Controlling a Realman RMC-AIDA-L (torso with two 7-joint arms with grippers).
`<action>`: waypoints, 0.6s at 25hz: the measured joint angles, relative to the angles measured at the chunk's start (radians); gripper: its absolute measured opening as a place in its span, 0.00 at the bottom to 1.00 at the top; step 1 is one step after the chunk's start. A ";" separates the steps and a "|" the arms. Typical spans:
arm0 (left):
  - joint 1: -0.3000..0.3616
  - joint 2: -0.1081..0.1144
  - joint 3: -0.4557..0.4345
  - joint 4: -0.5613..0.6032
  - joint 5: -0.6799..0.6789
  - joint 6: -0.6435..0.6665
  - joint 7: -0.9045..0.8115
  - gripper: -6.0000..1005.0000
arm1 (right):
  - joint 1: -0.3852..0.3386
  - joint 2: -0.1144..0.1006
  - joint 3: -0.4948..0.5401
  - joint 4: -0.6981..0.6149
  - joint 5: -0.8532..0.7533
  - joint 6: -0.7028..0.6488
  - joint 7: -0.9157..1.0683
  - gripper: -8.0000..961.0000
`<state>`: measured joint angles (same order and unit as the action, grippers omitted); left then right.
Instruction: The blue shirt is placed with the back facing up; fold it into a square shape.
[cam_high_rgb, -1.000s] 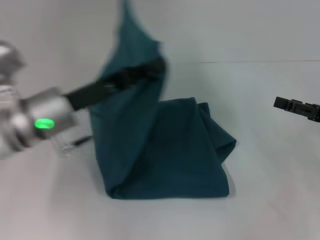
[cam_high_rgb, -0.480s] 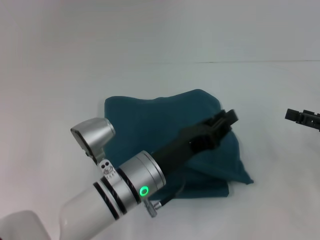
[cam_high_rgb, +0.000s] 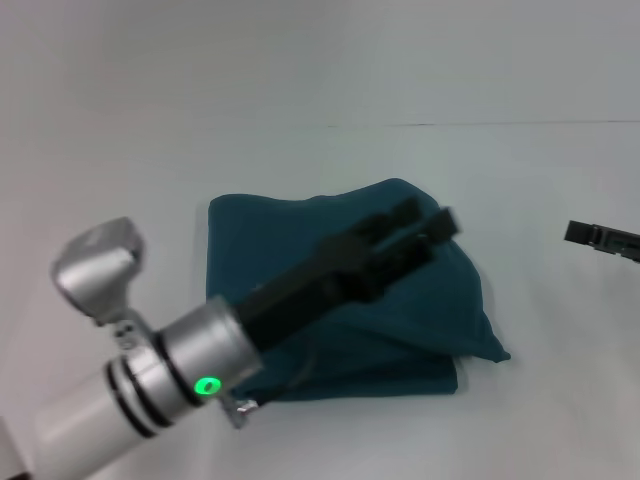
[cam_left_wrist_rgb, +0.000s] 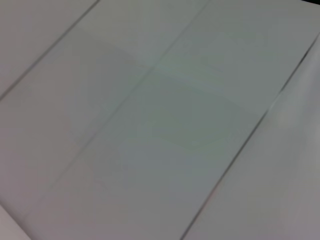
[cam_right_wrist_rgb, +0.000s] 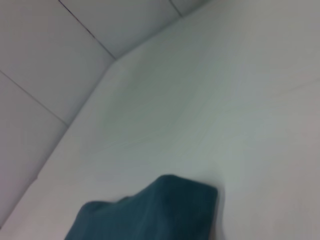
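Note:
The blue shirt (cam_high_rgb: 250, 245) lies folded into a rough, rumpled block in the middle of the white table, with one corner (cam_high_rgb: 490, 350) poking out toward the right. My left arm reaches in from the lower left, across the shirt. Its black left gripper (cam_high_rgb: 428, 218) hovers over the shirt's far right part, open, with nothing between its fingers. The right gripper (cam_high_rgb: 600, 238) hangs at the right edge, well clear of the cloth. A corner of the blue shirt (cam_right_wrist_rgb: 150, 210) also shows in the right wrist view. The left wrist view holds only pale panels.
The white table (cam_high_rgb: 560, 400) spreads around the shirt on all sides. A thin seam line (cam_high_rgb: 520, 124) runs across the far part of the surface. Pale wall panels (cam_right_wrist_rgb: 45, 65) show behind the table in the right wrist view.
A second ago my left gripper held a shirt edge high at the far left. It swept that edge over to the right, let go, and has now drawn back slightly. The right gripper barely moved.

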<state>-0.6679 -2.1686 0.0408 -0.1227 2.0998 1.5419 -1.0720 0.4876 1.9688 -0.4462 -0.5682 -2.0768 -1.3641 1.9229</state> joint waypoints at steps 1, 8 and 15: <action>0.009 0.000 0.000 0.030 0.000 0.018 -0.008 0.49 | 0.013 -0.006 -0.017 0.003 -0.015 0.006 0.041 0.94; 0.085 0.005 0.002 0.248 0.000 0.111 -0.020 0.76 | 0.142 -0.023 -0.107 0.083 -0.121 0.082 0.216 0.94; 0.154 0.006 0.072 0.441 0.001 0.197 0.007 0.87 | 0.218 0.019 -0.162 0.118 -0.143 0.149 0.259 0.94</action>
<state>-0.5140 -2.1623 0.1129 0.3183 2.1007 1.7390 -1.0648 0.7052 1.9878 -0.6087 -0.4497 -2.2196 -1.2153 2.1815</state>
